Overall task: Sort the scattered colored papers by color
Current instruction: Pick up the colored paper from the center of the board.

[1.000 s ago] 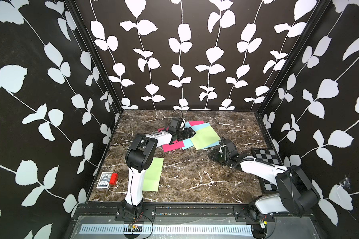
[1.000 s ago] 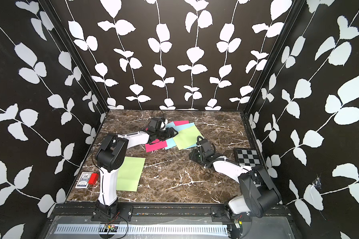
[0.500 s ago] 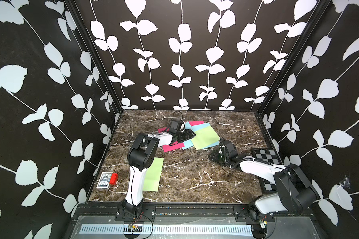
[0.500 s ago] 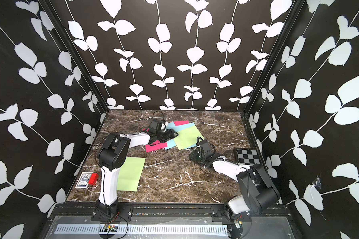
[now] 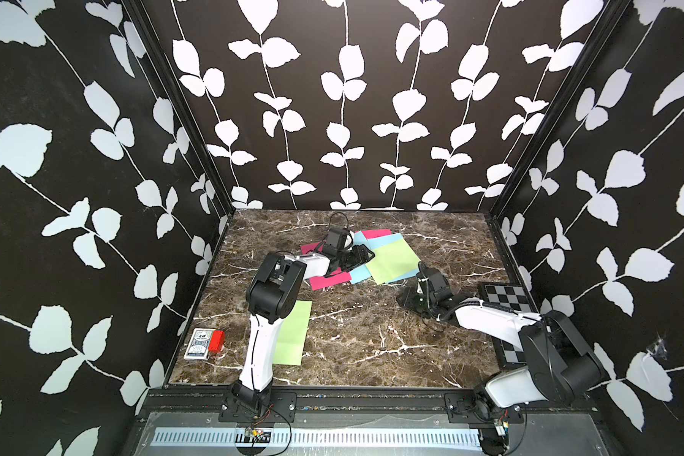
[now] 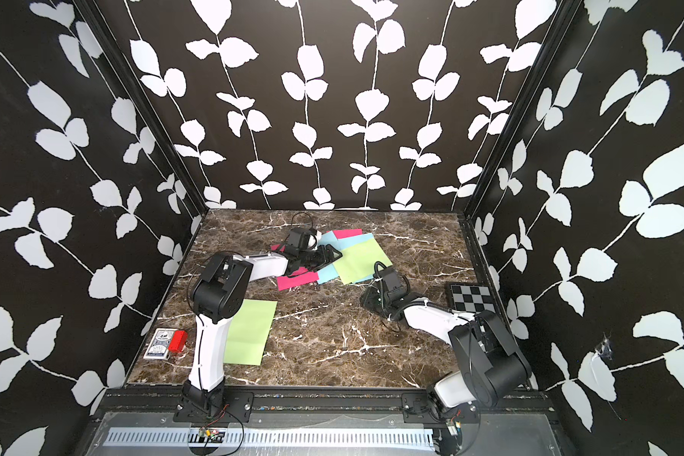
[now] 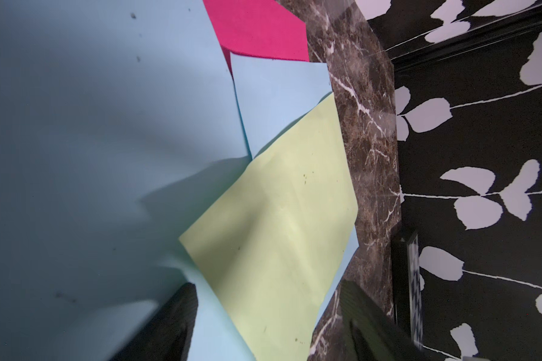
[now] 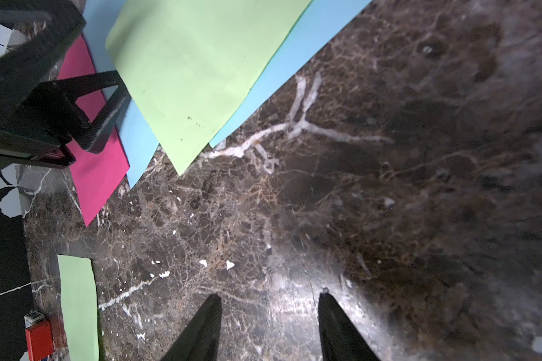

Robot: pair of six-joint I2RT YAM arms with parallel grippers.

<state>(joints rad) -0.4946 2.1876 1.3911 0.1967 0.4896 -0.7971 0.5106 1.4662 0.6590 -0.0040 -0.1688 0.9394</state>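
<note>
Colored papers lie mostly in one overlapping heap at the back middle of the marble table. A light green sheet is on top, pale blue sheets are under it, and magenta sheets are lowest, showing at the far edge and the near left edge. A second green sheet lies flat by itself at the front left, partly hidden behind the left arm.

The left gripper sits low over the heap's left side with its jaws apart. In the left wrist view the top green sheet's corner and some blue paper lie between the two fingers. I cannot tell whether they press on the paper.

The right gripper hangs over bare marble near the heap's front edge without touching it. Its jaws are apart, and the right wrist view shows only stone between them.

A checkerboard panel lies along the right edge, and a card box sits at the front left corner.
</note>
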